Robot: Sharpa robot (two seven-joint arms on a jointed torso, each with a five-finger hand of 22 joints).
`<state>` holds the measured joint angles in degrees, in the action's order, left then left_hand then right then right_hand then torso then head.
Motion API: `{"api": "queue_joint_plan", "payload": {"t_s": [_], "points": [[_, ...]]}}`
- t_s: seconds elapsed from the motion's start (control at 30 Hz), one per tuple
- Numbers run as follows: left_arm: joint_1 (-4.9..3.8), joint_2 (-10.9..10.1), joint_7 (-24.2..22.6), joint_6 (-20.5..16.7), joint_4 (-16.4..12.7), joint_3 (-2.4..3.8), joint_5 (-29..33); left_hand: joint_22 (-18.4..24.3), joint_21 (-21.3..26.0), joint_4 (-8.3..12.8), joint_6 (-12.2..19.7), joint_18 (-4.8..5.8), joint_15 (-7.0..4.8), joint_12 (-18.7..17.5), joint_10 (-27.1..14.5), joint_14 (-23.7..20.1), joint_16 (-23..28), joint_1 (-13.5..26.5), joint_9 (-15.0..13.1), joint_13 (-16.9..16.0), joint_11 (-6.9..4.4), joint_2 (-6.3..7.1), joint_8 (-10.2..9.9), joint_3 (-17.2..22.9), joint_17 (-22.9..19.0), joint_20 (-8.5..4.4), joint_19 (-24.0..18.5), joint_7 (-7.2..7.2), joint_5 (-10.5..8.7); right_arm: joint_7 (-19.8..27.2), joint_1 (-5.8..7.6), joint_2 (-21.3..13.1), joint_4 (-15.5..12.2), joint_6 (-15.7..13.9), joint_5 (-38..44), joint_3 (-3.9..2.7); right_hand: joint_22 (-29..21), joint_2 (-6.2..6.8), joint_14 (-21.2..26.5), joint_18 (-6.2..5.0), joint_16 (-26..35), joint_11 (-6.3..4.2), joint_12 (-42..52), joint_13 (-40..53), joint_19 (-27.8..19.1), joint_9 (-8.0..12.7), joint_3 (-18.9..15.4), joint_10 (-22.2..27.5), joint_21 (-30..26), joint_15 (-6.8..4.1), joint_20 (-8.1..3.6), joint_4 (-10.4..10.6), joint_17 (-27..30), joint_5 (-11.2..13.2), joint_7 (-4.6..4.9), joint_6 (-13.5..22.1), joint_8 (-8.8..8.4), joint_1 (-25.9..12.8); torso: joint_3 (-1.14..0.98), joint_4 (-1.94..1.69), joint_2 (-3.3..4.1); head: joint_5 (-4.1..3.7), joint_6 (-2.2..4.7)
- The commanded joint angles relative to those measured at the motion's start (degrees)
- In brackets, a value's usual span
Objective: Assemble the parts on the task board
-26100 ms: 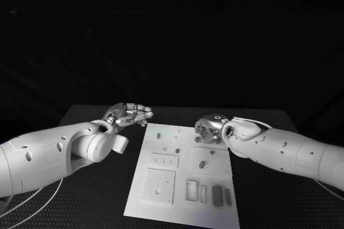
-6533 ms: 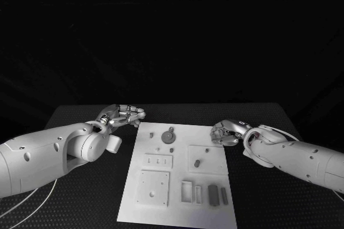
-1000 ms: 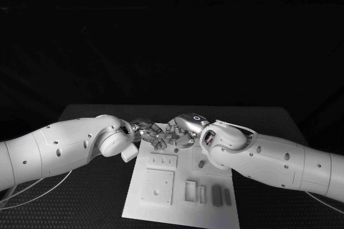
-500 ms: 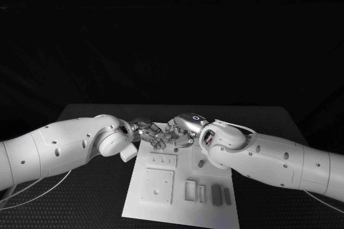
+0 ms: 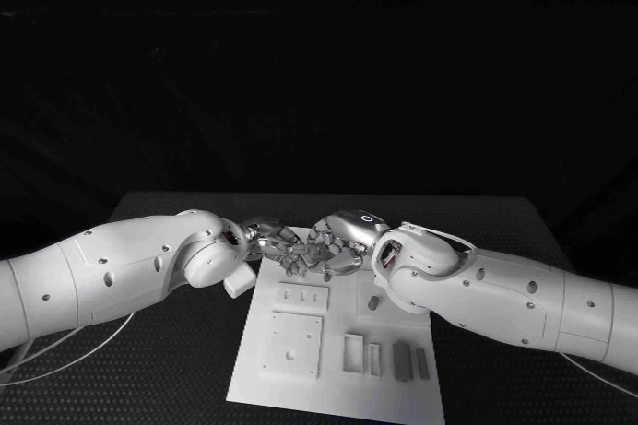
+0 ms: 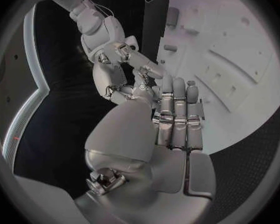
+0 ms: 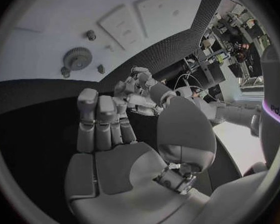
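Since both hands are crowded over the far end of the white board (image 5: 333, 374), just below the middle of the head frame, I'd say the big risk is a finger clash. The left hand (image 5: 273, 242) and right hand (image 5: 340, 245) sit so close I can't tell if they touch. If either one curls in or dips without the other clearing off, it could knock its neighbour or shove the board across the bench (image 5: 159, 351).

Second worry is the gear (image 7: 77, 58). It lies flat on the board just past the right hand's fingers (image 7: 99, 119), with a few small pegs near it (the kind of bits a sloppy swipe sends skidding). A grab from this angle could push it away rather than lift it.

Right hand's fingers are stretched out side by side, loose, holding nothing. Left hand's fingers (image 6: 177, 109) look different: mostly closed, hovering over the board's edge, most likely with something in them.
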<state>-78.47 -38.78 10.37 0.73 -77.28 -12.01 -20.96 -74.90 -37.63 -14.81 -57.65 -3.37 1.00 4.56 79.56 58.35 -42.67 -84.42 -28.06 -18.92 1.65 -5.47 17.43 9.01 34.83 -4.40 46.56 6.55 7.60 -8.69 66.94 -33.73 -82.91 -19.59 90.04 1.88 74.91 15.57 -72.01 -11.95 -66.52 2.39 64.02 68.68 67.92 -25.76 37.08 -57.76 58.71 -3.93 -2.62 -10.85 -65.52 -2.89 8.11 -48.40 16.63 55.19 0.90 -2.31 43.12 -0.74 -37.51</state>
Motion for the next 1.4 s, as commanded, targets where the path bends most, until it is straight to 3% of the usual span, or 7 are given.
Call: {"api": "queue_joint_plan", "payload": {"t_s": [0.03,0.5,0.57,0.7,0.73,0.9,1.4], "points": [[-0.07,0.0,-0.5,0.5,0.2,0.06,0.4,-0.8,-0.3,1.0,-1.6,-0.85,-0.32,0.3,0.6,0.2,-0.4,0.3,-0.2,-0.2,-0.1,-0.44,0.5,0.4,0.2,-0.4,-0.3,-0.99,0.74,2.7,-0.04,-0.6,0.4,-3.5,-3.2,-0.02,-0.1,0.31,1.6,-3.05,0.5,0.78,-0.5,-0.3,-1.6,0.5,-2.1,1.6,-1.0,0.91,-0.11,0.0,-0.1,0.1,1.61,3.1,-1.1,-0.4,-0.07,-0.04,0.0,0.05,-0.12],[-0.08,-0.2,0.5,2.5,1.4,0.06,-1.4,-0.7,-0.5,6.1,-2.5,-0.16,-0.88,0.3,1.7,0.7,-1.5,5.3,-1.5,-0.9,-0.54,-0.08,0.7,2.6,1.2,-0.97,-0.7,-1.42,6.2,8.0,0.15,-5.9,2.4,-8.6,-12.0,-0.7,0.0,0.91,2.8,-3.05,0.2,1.35,0.7,-1.3,-2.8,0.4,-7.4,3.1,-2.0,1.36,-0.19,2.1,-0.3,-2.9,2.13,4.6,-1.13,-3.5,-0.14,0.08,0.0,0.41,-0.13],[-0.08,-0.2,0.4,2.1,1.5,0.06,-1.4,-0.6,-0.6,9.1,-2.8,0.11,-1.01,0.3,2.1,0.8,-1.8,8.7,-1.9,-1.2,-0.65,0.2,0.7,4.4,1.5,-1.09,-0.8,-1.54,8.6,8.2,0.32,-6.5,3.0,-8.7,-13.9,-0.86,0.0,0.78,2.8,-3.05,0.2,1.32,0.8,-1.5,-2.8,0.3,-7.5,3.2,-2.0,1.33,-0.27,2.3,-0.3,-3.6,2.1,4.5,-1.02,-3.3,-0.18,0.13,0.0,0.47,-0.15],[-0.08,-0.1,0.2,1.4,1.6,0.07,-1.6,-0.7,-1.7,29.2,-4.6,1.02,-1.39,0.5,4.0,1.6,-2.5,33.0,-3.1,-2.3,-1.01,-0.88,0.4,19.2,2.9,-1.77,0.3,-1.9,15.47,8.6,0.56,-7.0,4.6,-9.0,-17.5,-1.12,0.0,0.42,2.8,-3.05,0.2,1.29,0.9,-1.7,-2.8,0.2,-7.4,3.2,-2.1,1.3,-0.35,2.4,-0.2,-4.3,2.06,4.4,-0.86,-2.9,-0.18,0.09,0.03,0.41,-0.11],[-0.09,-0.1,0.2,1.3,1.5,0.07,-1.7,-0.8,-2.0,31.3,-5.2,1.06,-1.61,0.5,4.2,2.2,-2.8,36.3,-3.4,-2.4,-1.21,-1.18,0.6,21.9,3.1,-1.82,0.5,-2.11,17.19,8.7,0.58,-7.1,4.9,-9.0,-18.5,-1.21,0.0,0.3,2.8,-3.05,0.2,1.28,1.0,-1.8,-2.8,0.2,-7.4,3.2,-2.1,1.29,-0.36,2.4,-0.2,-4.5,2.04,4.3,-0.8,-2.8,-0.2,0.1,0.04,0.44,-0.08],[-0.09,0.0,0.1,1.1,1.4,0.06,-2.3,-1.0,-2.7,31.6,-5.9,1.08,-1.91,0.8,4.8,2.7,-3.2,39.3,-4.1,-3.0,-1.5,-0.35,0.8,25.6,3.8,-2.11,0.4,-2.44,20.32,8.6,0.6,-7.3,5.8,-8.5,-20.8,-1.36,0.1,-0.21,2.8,-3.05,0.1,1.23,1.2,-2.0,-2.7,0.1,-7.4,3.2,-2.1,1.24,-0.41,2.5,-0.2,-4.9,1.99,4.2,-0.65,-2.3,-0.14,-0.03,0.05,0.35,-0.16],[-0.08,0.1,1.3,0.9,1.0,0.06,-9.3,-1.1,-3.0,31.6,-5.9,1.12,-2.0,0.9,4.8,2.8,-3.3,39.3,-4.3,-3.2,-1.55,0.09,0.7,26.3,4.1,-2.2,0.2,-2.47,20.45,9.7,1.15,-6.7,9.4,-9.0,-25.8,-2.0,0.2,-1.31,3.0,-3.05,0.1,1.15,1.5,-2.5,-2.9,0.0,-7.9,3.4,-2.2,1.17,-0.38,2.2,-0.1,-5.6,1.92,4.0,-0.34,-1.4,0.0,-0.04,0.04,0.23,-0.72]]}}
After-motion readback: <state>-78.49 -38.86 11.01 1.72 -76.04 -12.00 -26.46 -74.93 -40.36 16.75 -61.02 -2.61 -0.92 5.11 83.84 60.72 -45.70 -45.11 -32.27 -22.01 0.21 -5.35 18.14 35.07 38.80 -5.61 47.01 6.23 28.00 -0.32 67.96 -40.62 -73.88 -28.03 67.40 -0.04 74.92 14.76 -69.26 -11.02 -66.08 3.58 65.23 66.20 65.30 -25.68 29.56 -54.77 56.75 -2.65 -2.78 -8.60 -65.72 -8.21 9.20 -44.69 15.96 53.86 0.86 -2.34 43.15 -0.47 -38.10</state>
